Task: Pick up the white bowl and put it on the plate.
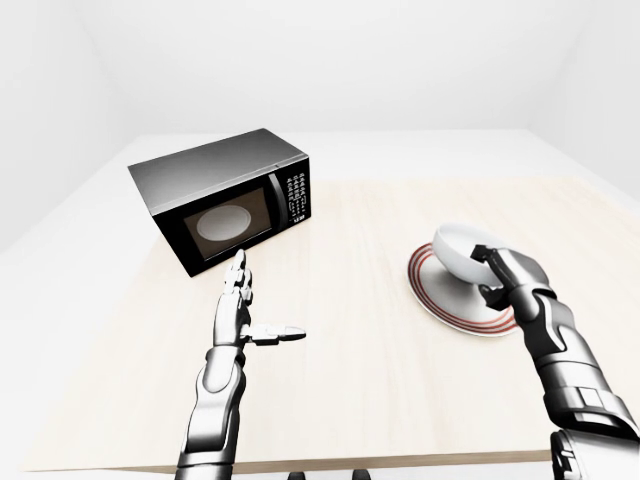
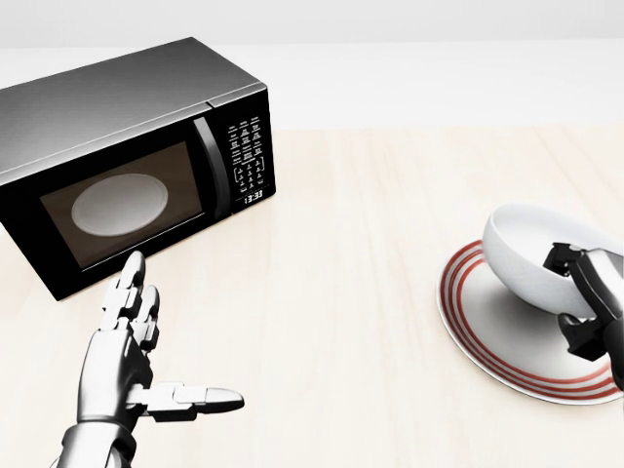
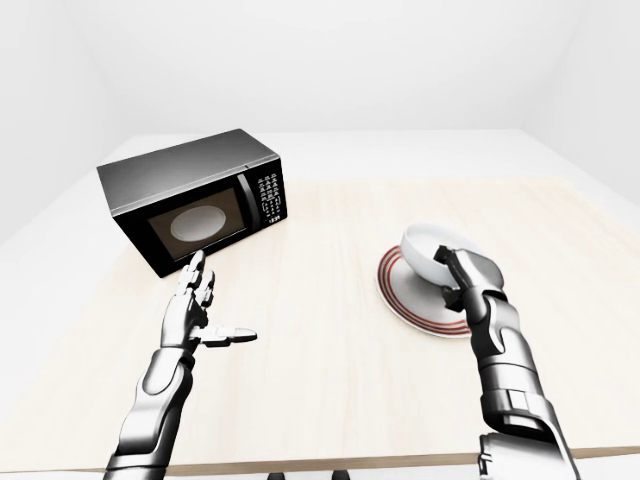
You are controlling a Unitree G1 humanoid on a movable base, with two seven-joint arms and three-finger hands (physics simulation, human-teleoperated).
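The white bowl is tilted over the far part of the white plate with red rings, at the right of the head view. Its lower side looks to touch the plate. My right hand grips the bowl's right rim, with one finger over the rim and the thumb beneath. My left hand is open and empty at the lower left, fingers spread flat above the table, far from the bowl.
A black microwave with its door shut stands at the upper left of the light wooden table. The table's near edge shows at the bottom of the left-eye view.
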